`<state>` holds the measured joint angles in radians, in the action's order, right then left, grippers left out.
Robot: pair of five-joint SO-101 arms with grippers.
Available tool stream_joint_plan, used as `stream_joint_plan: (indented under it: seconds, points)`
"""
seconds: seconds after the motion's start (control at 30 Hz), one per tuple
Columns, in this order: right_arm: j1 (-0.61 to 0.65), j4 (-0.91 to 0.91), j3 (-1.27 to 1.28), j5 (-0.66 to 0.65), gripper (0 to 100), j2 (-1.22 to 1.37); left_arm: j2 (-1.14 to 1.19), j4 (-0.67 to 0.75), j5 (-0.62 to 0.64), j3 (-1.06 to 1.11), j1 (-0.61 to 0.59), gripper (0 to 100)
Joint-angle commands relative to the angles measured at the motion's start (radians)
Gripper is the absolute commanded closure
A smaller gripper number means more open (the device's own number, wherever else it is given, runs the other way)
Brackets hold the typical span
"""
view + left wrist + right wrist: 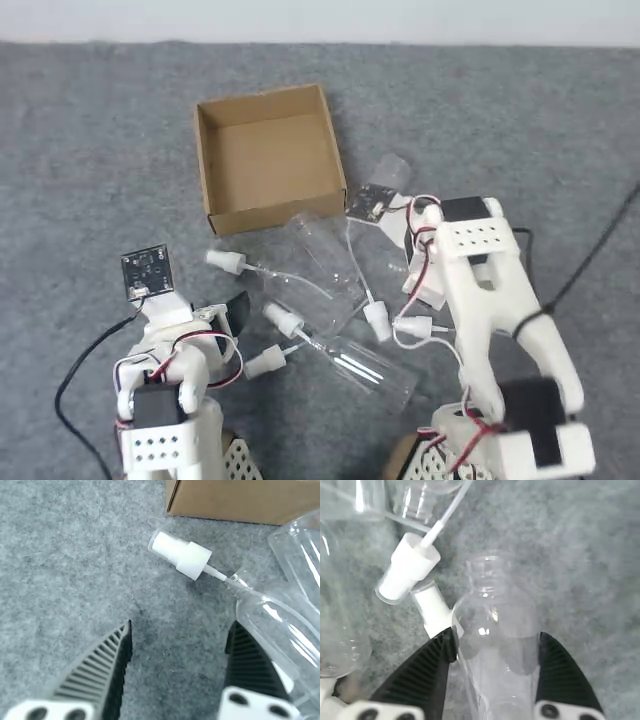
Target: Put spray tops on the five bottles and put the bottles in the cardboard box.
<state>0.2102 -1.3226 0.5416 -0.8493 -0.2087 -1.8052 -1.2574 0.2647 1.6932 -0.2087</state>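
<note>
The cardboard box (pixel 265 155) stands with nothing in it at the back of the grey mat. Several clear bottles (pixel 330 275) lie uncapped in a pile in front of it, with white spray tops (pixel 225 262) scattered among them. My left gripper (pixel 180 627) is open over bare mat, a short way from one spray top (pixel 182 555) whose tube runs into a bottle (pixel 280 615). My right gripper (pixel 496 635) is shut on a clear bottle (pixel 495 620) with an open neck. Two spray tops (pixel 407 570) lie just beside that bottle.
The box corner (pixel 240 500) lies just beyond the spray top in the left wrist view. One more bottle (pixel 390 172) rests by the box's right side. Bare mat spreads to the left of the box and to the far right.
</note>
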Motion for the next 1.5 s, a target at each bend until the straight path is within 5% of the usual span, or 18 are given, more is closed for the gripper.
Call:
stream_joint_plan:
  seconds: [0.0,0.77,1.47]
  points:
    - [-0.005,-0.036,-0.017,0.058,82.9,-0.133,-0.017,-0.005,0.000,-0.008,-0.002,72]
    - [-0.004,-0.030,-0.017,0.408,82.9,-0.443,-0.017,-0.005,0.000,-0.008,-0.002,72]
    - [-0.004,-0.028,0.048,0.511,82.9,-0.743,-0.017,-0.005,0.000,-0.008,-0.002,72]
